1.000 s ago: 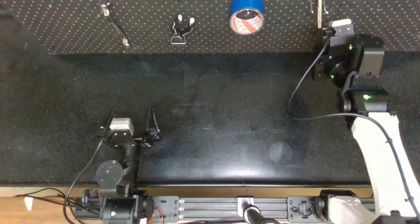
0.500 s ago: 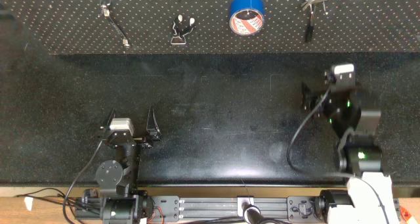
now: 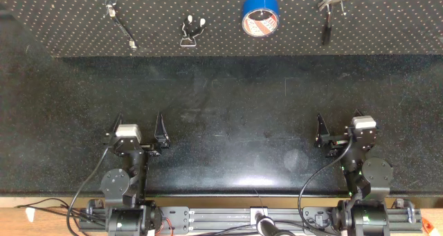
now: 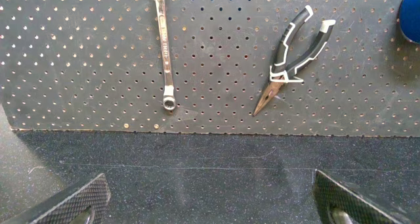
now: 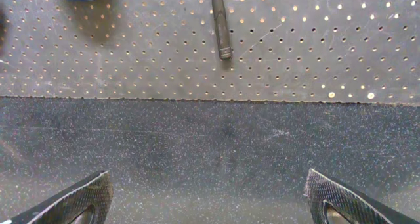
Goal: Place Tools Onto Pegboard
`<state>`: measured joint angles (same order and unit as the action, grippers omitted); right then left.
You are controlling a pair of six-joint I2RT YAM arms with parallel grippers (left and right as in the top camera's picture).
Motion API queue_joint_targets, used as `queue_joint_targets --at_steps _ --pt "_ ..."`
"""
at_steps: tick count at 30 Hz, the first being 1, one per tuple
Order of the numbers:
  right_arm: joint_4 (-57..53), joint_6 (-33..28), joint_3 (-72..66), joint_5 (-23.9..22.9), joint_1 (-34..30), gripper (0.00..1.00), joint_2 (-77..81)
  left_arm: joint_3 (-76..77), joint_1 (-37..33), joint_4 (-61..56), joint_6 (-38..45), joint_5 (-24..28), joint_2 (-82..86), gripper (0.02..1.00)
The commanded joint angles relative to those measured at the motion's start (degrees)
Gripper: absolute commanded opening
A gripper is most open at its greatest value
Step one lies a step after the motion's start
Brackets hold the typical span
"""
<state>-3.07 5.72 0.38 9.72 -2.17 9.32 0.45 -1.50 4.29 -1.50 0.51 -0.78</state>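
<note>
Along the top of the frame, the pegboard (image 3: 69,28) carries the wrench (image 3: 122,27), pliers (image 3: 192,30), tape roll (image 3: 260,16) and hammer (image 3: 329,14). The left gripper (image 4: 210,198) and right gripper (image 5: 210,201) sit near the bottom edge, wide open and empty. Hanging appears complete; park both arms clear of the board

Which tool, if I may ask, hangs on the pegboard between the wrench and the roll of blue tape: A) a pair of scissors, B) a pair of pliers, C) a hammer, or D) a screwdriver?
B: in the top view the pliers hang on the pegboard with the wrench to one side and the blue tape roll to the other, while the hammer hangs beyond the tape.
</note>
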Motion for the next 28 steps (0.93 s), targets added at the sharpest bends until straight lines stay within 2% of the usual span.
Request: queue_joint_targets --at_steps 1,6,9,28 --pt "-0.5 -0.7 -0.1 -0.3 0.2 0.956 -9.4 -0.1 0.3 0.4 0.5 0.6 0.5 0.998" --pt "-0.5 -0.6 -0.1 -0.3 0.5 0.954 -9.3 -0.1 0.3 0.3 0.5 0.6 0.5 0.996" --pt "-0.4 -0.6 -0.1 -0.3 3.1 0.956 -9.3 -0.1 0.3 0.4 0.5 0.6 0.5 0.996" --pt "-0.4 -0.6 -0.1 -0.3 3.1 0.956 -9.3 -0.1 0.3 0.3 0.5 0.6 0.5 0.996"
